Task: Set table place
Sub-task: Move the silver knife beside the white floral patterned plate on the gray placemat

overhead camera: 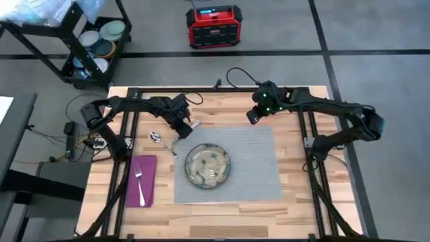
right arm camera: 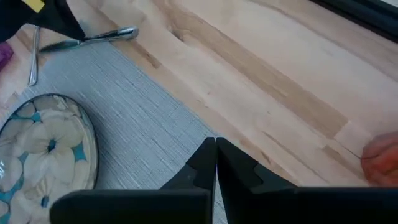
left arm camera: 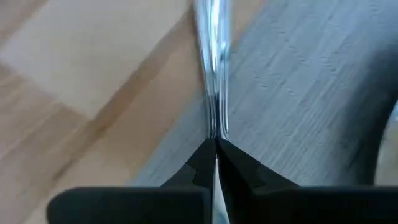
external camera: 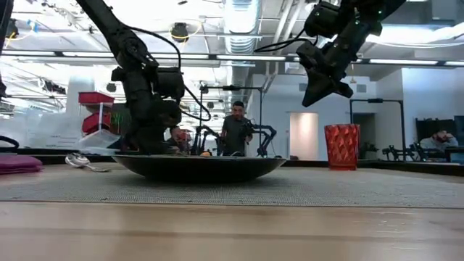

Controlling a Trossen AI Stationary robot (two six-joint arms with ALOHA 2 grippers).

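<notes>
My left jaws [left arm camera: 216, 149] are closed on the knife [left arm camera: 211, 68], a slim, polished steel piece with a bright mirror finish, held over the far left corner of the mat [overhead camera: 259, 161]. My right jaws [right arm camera: 216, 148] are closed on nothing and hang above the mat's far edge, clear of the surface.

Status of the place setting, as far as visible:
- Mat: laid flat on the counter [overhead camera: 222, 215], a grey rectangle with a fine ribbed weave.
- Plate [overhead camera: 208, 166]: set on the left half of the mat; round, shallow, beige with a flower pattern touched with blue.
- Napkin [overhead camera: 141, 180]: magenta cloth, a folded rectangle near the counter's left edge, just beside the mat.
- Fork [overhead camera: 140, 183]: steel, lying lengthwise on the napkin.
- Spoon [overhead camera: 161, 141]: steel, lying at a slant on bare planks off the mat's far left corner; I judge it not yet placed.
- Cup [external camera: 341, 146]: orange, faceted, standing toward the counter's far right side, off the mat.

Outstanding, in my judgement: knife, spoon and cup. The counter itself is light wooden planking on a black frame.
</notes>
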